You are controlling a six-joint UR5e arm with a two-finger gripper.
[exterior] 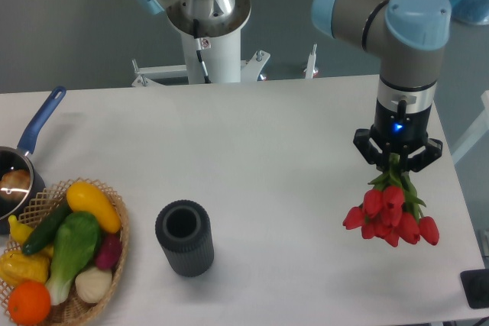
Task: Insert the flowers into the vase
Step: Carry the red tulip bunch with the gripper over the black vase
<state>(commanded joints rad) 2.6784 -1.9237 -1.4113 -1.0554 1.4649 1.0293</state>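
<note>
Item: the flowers [391,219]. I am seeing them hanging heads-down directly below the gripper [396,159], its fingers pinching the green stems, blooms dangling clear above the table [267,150].

Handling, as I am judging it: light, soft, floppy; petals bruise easily, so a hold on the stems alone is suiting them.

Item: the vase [184,237]. It is standing upright, mouth open, well apart from the fingers, toward the wicker basket [114,265].
</note>
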